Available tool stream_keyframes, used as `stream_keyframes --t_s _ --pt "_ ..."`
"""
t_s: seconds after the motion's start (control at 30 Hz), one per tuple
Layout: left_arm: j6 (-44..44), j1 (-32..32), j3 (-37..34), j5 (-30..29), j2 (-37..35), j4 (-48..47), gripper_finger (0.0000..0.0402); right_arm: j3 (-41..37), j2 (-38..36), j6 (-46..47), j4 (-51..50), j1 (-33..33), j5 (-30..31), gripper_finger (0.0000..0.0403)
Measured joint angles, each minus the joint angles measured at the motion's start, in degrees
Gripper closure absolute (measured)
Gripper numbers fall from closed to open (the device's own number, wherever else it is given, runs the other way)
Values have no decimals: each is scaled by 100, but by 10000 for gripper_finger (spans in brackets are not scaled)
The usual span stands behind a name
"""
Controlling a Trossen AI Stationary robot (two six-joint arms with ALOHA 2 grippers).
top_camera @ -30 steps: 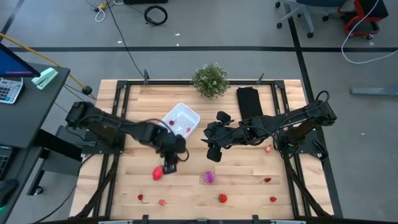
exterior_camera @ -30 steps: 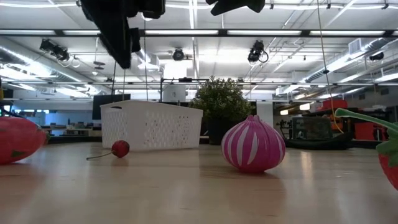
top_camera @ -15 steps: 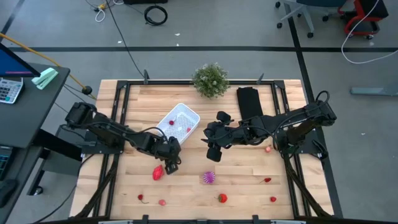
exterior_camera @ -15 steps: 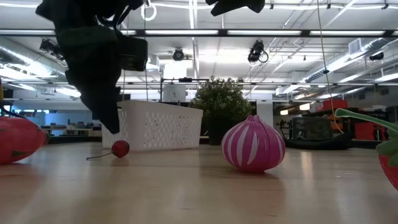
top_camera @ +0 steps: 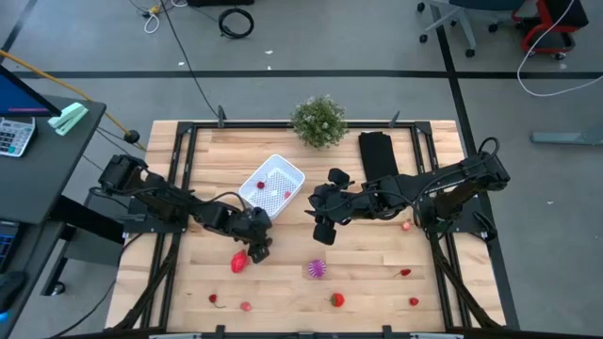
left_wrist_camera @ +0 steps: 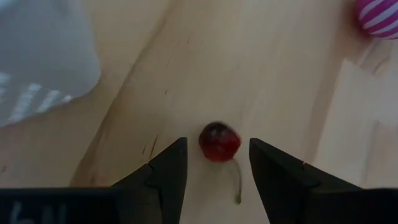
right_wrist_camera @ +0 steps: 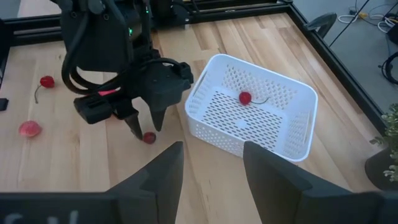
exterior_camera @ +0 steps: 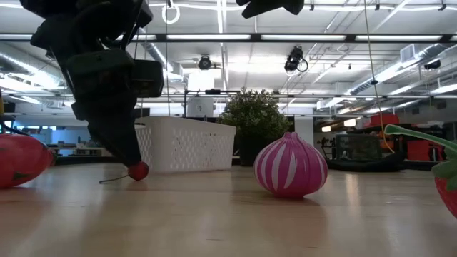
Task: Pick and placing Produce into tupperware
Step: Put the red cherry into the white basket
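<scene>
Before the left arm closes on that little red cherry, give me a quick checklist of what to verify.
1. Left end effector open: ok.
2. Small red cherry with stem centred between its fingers: ok.
3. Fingers down at table level beside the cherry: ok, per low view.
4. White perforated plastic container upright with room; one cherry inside: ok.
5. Right end effector open, apart from the left: ok.
6. Stem free of the fingers: cannot tell.

Large red fruit [exterior_camera: 21,160] cut off by the low view's left edge, strawberry [exterior_camera: 446,180] cropped at its right edge, striped pink onion [left_wrist_camera: 379,17] clipped in the left wrist view's corner, tupperware [left_wrist_camera: 43,59] blurred there — its far side out of frame.
</scene>
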Motion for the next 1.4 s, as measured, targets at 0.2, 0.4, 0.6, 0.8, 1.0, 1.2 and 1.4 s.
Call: stream_keyframes --t_s 0.2,0.4,0.6,0.8,1.0,1.2,1.4 --pt "76 0 -4 -93 0 117 204 0 0 1 0 2 0 227" --pt "71 0 -10 -107 71 78 209 0 0 2 0 0 0 227" --pt "34 -2 11 -160 387 199 214 2 0 2 -15 1 0 227" --pt "105 2 27 -145 337 186 232 2 0 0 -15 0 2 227" --pt "377 -11 153 -10 165 152 303 2 0 -17 -15 1 1 227" --pt "777 -9 434 357 145 125 392 2 0 -22 -15 1 2 227" --pt "1190 -37 488 616 141 -81 353 2 0 -22 -18 0 0 227"
